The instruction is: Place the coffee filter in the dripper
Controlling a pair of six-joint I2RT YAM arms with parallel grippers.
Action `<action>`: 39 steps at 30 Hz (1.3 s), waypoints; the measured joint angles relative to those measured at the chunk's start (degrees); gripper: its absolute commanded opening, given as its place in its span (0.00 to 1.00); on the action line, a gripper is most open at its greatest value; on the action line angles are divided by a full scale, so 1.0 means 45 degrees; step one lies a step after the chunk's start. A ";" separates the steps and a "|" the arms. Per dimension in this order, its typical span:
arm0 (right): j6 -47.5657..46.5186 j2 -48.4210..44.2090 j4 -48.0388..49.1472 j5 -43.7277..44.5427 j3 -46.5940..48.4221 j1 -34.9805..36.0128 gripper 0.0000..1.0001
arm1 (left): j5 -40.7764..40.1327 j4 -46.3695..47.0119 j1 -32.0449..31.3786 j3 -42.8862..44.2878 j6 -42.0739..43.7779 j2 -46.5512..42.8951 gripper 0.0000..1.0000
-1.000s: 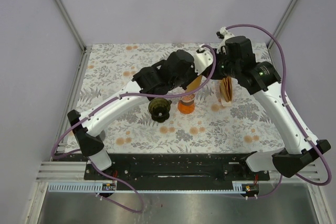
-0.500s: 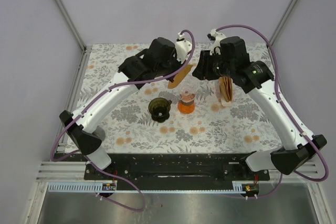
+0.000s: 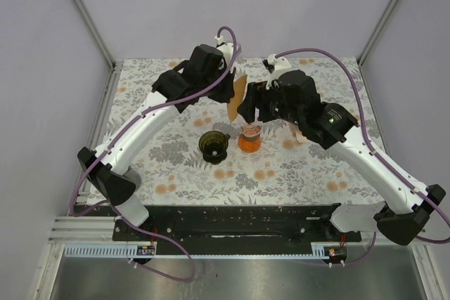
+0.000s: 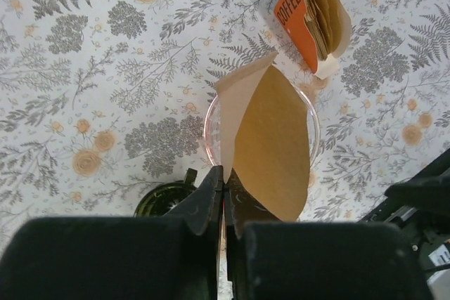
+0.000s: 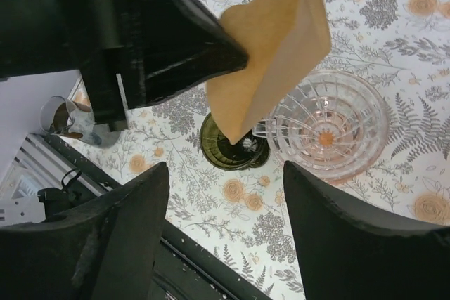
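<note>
My left gripper [image 4: 225,182] is shut on the lower edge of a brown paper coffee filter [image 4: 271,142], which hangs in the air partly spread open. Below it on the table stands a clear ribbed dripper [image 5: 327,128] on an orange base. A dark green dripper [image 5: 226,147] sits beside it to the left. In the top view the filter [image 3: 237,98] hangs between the left gripper [image 3: 229,89] and my right gripper [image 3: 250,108]. My right gripper [image 5: 226,170] is open and empty, with the filter [image 5: 274,54] in front of it.
A white holder with an orange COFFEE label [image 4: 313,15] stands to the right of the clear dripper and holds several more filters. The floral tablecloth [image 3: 309,166] covers the table. Pale walls with metal rails [image 3: 105,110] close in the left, right and back sides.
The left gripper has carried the filter to the left. The right gripper has opened and swung left from the filter holder toward the filter.
</note>
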 measured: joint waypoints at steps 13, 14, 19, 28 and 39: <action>-0.0068 0.1948 0.0325 0.4342 0.0515 0.1501 0.43 | -0.0034 0.0180 -0.0005 -0.0418 -0.1656 -0.0029 0.04; -0.0068 0.2132 0.0257 0.4537 0.0515 0.1501 0.38 | -0.0029 0.0180 -0.0005 -0.0418 -0.1695 -0.0034 0.04; -0.0165 0.2540 -0.0165 0.5382 0.0724 0.1501 0.20 | 0.0107 0.0180 -0.0005 -0.0418 -0.1719 -0.0053 0.04; -0.0199 0.2613 -0.1846 0.6309 0.2103 0.1302 0.00 | 0.0121 0.0151 0.0058 -0.0821 -0.1132 -0.0466 0.06; -0.0112 0.3463 -0.4007 0.3405 0.3230 -0.0155 0.00 | 0.0835 -0.0374 0.0053 -0.1190 -0.0267 -0.0500 0.05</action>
